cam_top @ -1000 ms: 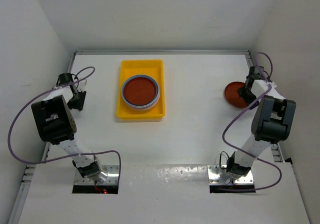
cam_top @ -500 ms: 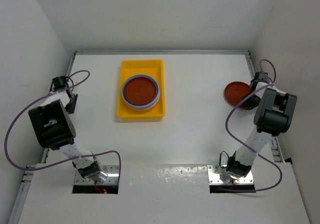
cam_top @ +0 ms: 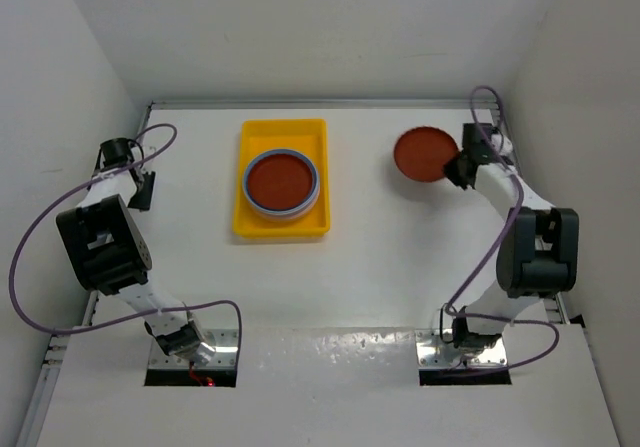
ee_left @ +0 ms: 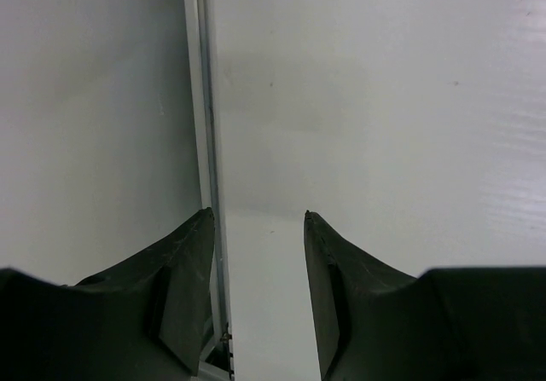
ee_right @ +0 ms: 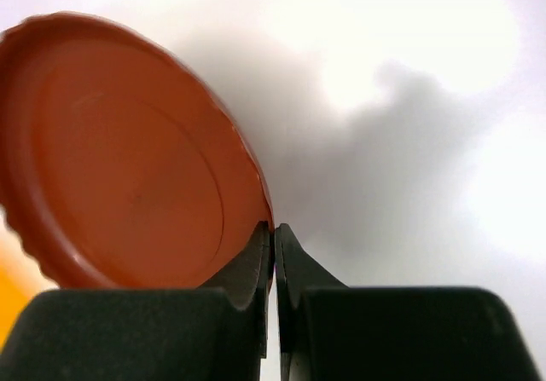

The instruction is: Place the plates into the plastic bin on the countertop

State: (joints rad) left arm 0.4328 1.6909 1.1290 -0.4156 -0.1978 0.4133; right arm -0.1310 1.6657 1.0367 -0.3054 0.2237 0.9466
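Observation:
A dark red plate with a fluted rim hangs above the countertop, right of the yellow plastic bin. My right gripper is shut on the rim at its right edge; in the right wrist view the plate shows its broad face, pinched at the gripper. Inside the bin lies a stack of plates, a dark red one on top of a lavender one. My left gripper is open and empty by the left wall, its jaws apart over bare white surface.
White walls close in the countertop on the left, back and right. A metal edge strip runs along the left wall beside the left gripper. Both arm bases sit at the near edge.
My right gripper shut on the dark red plate's rim and carried it up and left, away from the right wall toward the bin. The left arm drew back toward the left wall.

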